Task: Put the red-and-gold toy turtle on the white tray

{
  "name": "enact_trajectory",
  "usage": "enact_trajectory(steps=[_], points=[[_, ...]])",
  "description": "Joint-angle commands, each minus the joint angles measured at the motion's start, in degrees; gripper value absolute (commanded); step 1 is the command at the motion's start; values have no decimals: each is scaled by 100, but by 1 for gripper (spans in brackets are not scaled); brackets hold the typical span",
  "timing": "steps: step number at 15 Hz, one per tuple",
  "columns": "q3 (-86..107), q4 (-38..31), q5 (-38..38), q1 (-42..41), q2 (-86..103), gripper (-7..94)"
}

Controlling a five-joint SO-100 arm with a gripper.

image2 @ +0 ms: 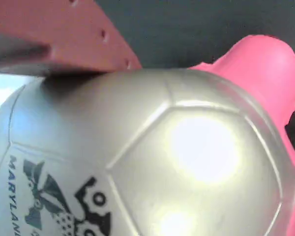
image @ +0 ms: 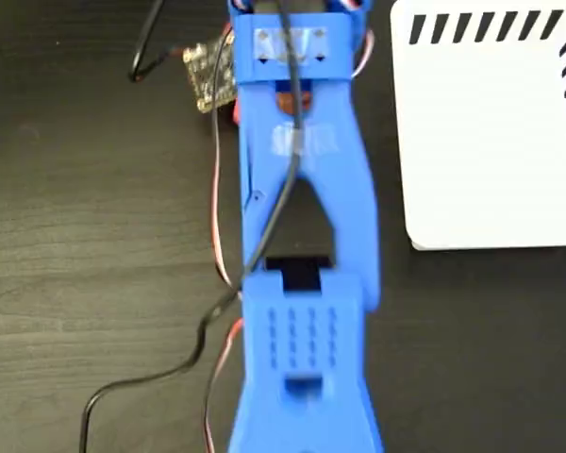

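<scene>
Mostly the wrist view is filled by the red-and-gold toy turtle (image2: 187,162): a smooth, glossy domed shell w/ raised seams dividing it into polygon panels, bright glare spots, and black printed marks plus lettering at lower left. A soft coral-pink limb or head bulges at upper right; which part can't be told. One red gripper finger (image2: 64,34), matte plastic w/ small holes, lies flat against the top of the shell, touching it. The other finger isn't seen, so whether the pincer is pinching the turtle can't be told. In the fixed view the blue plastic arm (image: 302,283) runs top to bottom over the dark wood-grain desk (image: 94,264), hiding gripper & turtle. The white tray (image: 491,151), flat, round-cornered, w/ dark diagonal stripes along its edges, sits at the desk's upper right, apart from the arm. Black and red cables (image: 217,311) trail left of the arm.
</scene>
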Motion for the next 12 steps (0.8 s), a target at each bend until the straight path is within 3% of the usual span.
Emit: enact_trajectory(steps=[1, 6, 12], points=[[316, 53, 35, 167, 1775, 0], [1046, 62, 229, 290, 3419, 0], [1380, 53, 229, 1626, 3700, 0]])
